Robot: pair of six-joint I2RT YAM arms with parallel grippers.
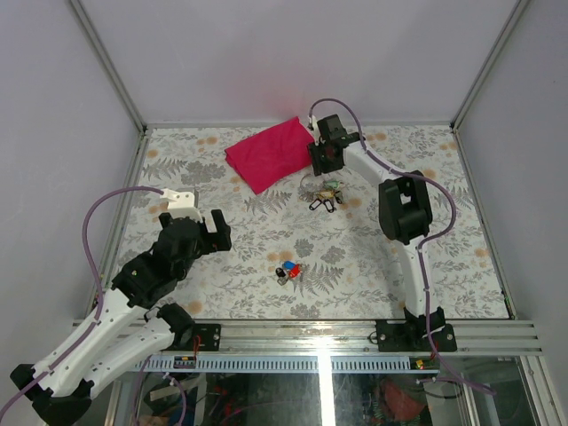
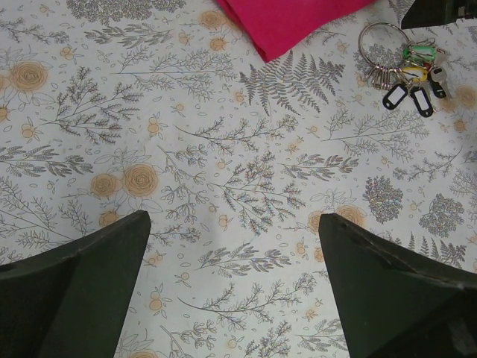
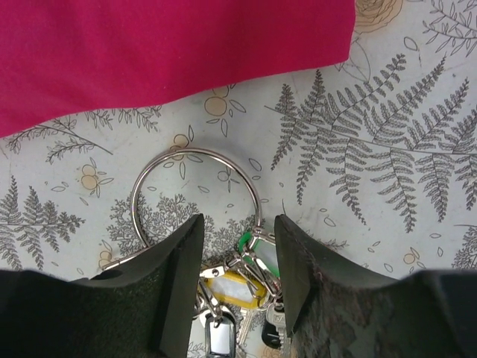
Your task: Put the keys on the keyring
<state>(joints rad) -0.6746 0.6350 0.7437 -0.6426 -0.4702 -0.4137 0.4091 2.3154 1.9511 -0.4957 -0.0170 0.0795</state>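
The red-headed and blue-headed keys (image 1: 288,272) lie together on the floral table near the front middle, far from both grippers; no wrist view shows them. The keyring (image 1: 325,197) lies flat just in front of the magenta cloth (image 1: 271,153). In the right wrist view its silver ring (image 3: 195,151) lies ahead of the fingers, with green (image 3: 257,250) and yellow (image 3: 227,287) tags between them. My right gripper (image 3: 238,246) is open, low over the bunch, straddling the tags. My left gripper (image 2: 231,253) is open and empty over bare table at the left; its view shows the keyring (image 2: 399,71) far ahead.
The magenta cloth (image 3: 164,52) lies just beyond the ring, its edge close to it. Metal frame rails (image 1: 479,80) and grey walls bound the table on three sides. The right arm (image 1: 404,209) stretches over the table's right half.
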